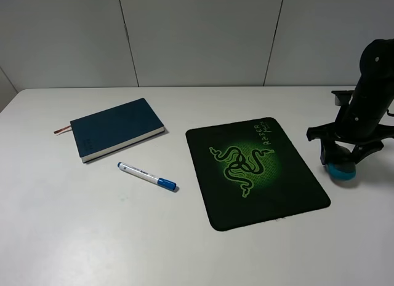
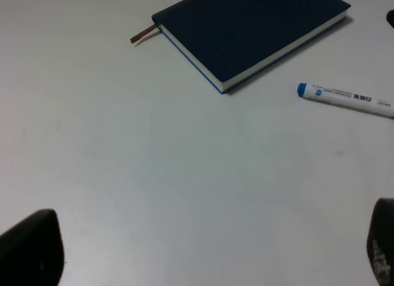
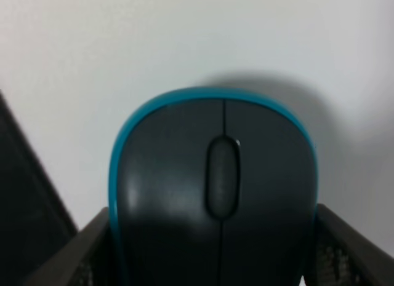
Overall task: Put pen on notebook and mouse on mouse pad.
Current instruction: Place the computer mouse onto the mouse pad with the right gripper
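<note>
The left gripper (image 2: 206, 252) hangs over the table (image 1: 74, 237), jaws spread wide, nothing between them. On to the dark blue notebook (image 1: 117, 129): flat, closed, ribbon bookmark (image 1: 61, 130) poking out its left end. Just in front lies the marker pen (image 1: 146, 176) on the table, clear of the notebook, blue cap pointing toward the mouse pad (image 1: 255, 172). Right of the pad, just off its edge, there's the mouse (image 1: 340, 172), with the right gripper (image 1: 342, 158) over it, jaws pressed against both teal sides.
</note>
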Robot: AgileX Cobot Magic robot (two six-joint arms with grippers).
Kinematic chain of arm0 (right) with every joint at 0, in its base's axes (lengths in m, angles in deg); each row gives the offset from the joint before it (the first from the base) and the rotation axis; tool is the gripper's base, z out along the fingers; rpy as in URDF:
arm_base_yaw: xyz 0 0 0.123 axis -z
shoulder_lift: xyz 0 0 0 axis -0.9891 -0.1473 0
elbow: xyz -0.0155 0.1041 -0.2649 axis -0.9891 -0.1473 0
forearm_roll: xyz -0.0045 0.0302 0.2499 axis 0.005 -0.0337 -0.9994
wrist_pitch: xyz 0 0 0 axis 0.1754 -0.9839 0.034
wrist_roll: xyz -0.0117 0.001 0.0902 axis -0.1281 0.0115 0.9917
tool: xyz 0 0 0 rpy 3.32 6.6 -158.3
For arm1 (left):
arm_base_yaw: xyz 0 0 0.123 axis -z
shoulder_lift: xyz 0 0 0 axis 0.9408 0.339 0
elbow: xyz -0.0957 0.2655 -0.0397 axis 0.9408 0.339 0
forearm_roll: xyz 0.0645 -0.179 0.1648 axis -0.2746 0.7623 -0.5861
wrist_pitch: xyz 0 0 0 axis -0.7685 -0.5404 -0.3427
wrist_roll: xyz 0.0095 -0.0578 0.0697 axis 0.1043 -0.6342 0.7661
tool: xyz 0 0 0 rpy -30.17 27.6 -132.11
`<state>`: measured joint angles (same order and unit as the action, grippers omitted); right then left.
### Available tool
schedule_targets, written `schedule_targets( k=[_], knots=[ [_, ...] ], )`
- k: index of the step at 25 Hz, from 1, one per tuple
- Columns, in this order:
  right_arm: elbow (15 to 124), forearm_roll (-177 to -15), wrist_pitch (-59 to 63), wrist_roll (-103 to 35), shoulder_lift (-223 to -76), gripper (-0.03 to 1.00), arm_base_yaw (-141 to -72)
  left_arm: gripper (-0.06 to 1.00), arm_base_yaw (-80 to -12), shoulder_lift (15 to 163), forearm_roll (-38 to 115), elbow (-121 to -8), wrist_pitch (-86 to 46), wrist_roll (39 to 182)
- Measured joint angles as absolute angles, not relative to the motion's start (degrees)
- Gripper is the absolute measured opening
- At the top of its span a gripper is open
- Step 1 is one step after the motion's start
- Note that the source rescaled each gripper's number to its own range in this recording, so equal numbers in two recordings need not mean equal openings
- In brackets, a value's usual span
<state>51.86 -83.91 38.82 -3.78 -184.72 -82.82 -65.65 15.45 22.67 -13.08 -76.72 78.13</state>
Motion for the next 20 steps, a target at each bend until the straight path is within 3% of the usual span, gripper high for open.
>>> schedule_targets(
  k=[14, 20],
  knots=[
    [52.3, -90.6, 47.6, -3.8, -176.2, 0.01, -82.9, 0.98, -65.7, 15.5, 22.7, -13.1, -76.7, 78.1],
    [52.3, -90.6, 48.3, -2.9, -175.9, 0.01, -89.2, 0.98, -65.7, 15.5, 22.7, -13.1, -76.7, 78.1]
  ],
)
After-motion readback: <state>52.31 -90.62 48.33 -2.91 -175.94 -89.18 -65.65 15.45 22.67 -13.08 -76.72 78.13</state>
